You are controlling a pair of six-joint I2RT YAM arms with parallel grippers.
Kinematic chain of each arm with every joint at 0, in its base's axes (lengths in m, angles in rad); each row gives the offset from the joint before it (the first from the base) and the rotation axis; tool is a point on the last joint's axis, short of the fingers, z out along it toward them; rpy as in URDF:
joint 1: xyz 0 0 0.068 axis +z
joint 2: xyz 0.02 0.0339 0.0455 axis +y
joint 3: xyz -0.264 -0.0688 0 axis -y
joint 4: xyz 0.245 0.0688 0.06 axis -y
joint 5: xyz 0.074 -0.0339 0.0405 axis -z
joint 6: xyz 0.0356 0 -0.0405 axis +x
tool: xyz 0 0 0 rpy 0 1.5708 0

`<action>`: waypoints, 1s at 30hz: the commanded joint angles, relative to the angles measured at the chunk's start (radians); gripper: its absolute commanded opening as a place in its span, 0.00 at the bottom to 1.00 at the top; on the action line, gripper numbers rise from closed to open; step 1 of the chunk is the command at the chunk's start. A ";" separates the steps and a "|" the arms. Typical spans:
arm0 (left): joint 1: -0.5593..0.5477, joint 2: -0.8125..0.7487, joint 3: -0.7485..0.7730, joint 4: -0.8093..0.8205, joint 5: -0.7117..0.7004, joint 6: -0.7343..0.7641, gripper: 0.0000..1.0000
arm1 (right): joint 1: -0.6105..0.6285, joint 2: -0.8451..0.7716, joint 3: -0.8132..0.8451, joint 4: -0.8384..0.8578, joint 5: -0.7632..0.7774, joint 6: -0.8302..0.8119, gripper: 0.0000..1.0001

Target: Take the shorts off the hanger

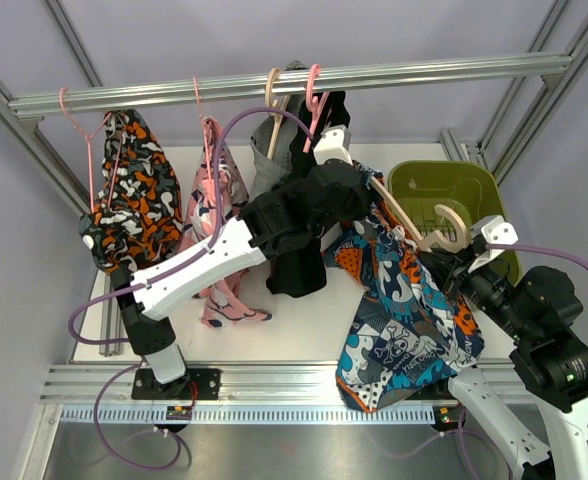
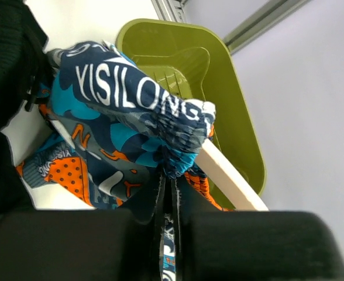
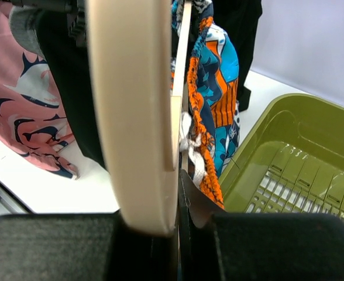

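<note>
The left gripper (image 2: 169, 218) is pressed together on a thin fold of the blue shorts (image 2: 131, 117), just below their bunched waistband. That waistband is gathered over the bar of a wooden hanger (image 2: 227, 178). The right gripper (image 3: 160, 225) is clamped just below the curved hook of the same hanger (image 3: 131, 117), whose bar runs up and away from it. From above, the left gripper (image 1: 349, 195) reaches in from the left and the right gripper (image 1: 456, 248) from the right. The hanger (image 1: 444, 228) is tilted between them, off the rail (image 1: 274, 85). The blue shorts (image 1: 404, 310) hang from it down toward the near edge of the table (image 1: 284, 330). The green basket (image 1: 474, 180) sits just behind the hanger on the right. Black shorts (image 1: 296, 275) and grey shorts (image 1: 267, 165) hang from the rail behind the left arm.
</note>
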 commanded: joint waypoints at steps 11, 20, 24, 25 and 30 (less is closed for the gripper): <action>0.168 -0.093 -0.006 -0.038 -0.071 0.159 0.00 | 0.007 -0.118 -0.029 -0.156 -0.027 -0.069 0.00; 0.211 -0.095 -0.052 -0.043 0.050 0.196 0.00 | 0.006 -0.218 -0.024 -0.093 -0.007 0.006 0.00; 0.211 -0.128 -0.168 0.041 0.155 0.215 0.00 | 0.006 -0.201 -0.023 -0.011 0.038 0.076 0.00; 0.211 -0.142 -0.201 0.069 0.186 0.225 0.00 | 0.006 -0.196 -0.035 0.013 0.042 0.108 0.00; 0.205 -0.243 -0.393 0.213 0.393 0.269 0.00 | 0.006 -0.103 -0.075 0.190 0.064 0.231 0.00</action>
